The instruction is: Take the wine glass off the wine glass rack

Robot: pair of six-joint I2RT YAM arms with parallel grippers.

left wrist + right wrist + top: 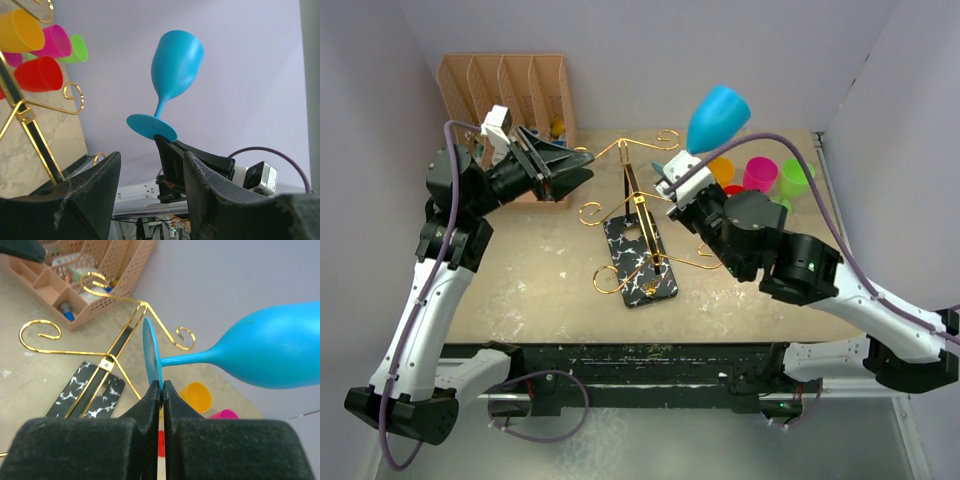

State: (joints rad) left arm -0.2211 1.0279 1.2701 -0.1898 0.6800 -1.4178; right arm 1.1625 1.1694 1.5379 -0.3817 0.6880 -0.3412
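Observation:
A blue wine glass (718, 117) is up in the air, clear of the wine glass rack (638, 200), whose gold wire arms rise from a black marble base (640, 262). My right gripper (672, 182) is shut on the rim of the glass's round foot (151, 357), and the bowl (270, 352) sticks out to the right above the table. My left gripper (575, 170) stands open to the left of the rack with nothing between its fingers. In the left wrist view the glass (177, 60) stands tilted beyond the open left gripper (150, 160).
A peach slotted organiser (510, 90) stands at the back left, just behind the left wrist. Several coloured cups (760, 172) lie at the back right, under and behind the glass. Grey walls close in on three sides.

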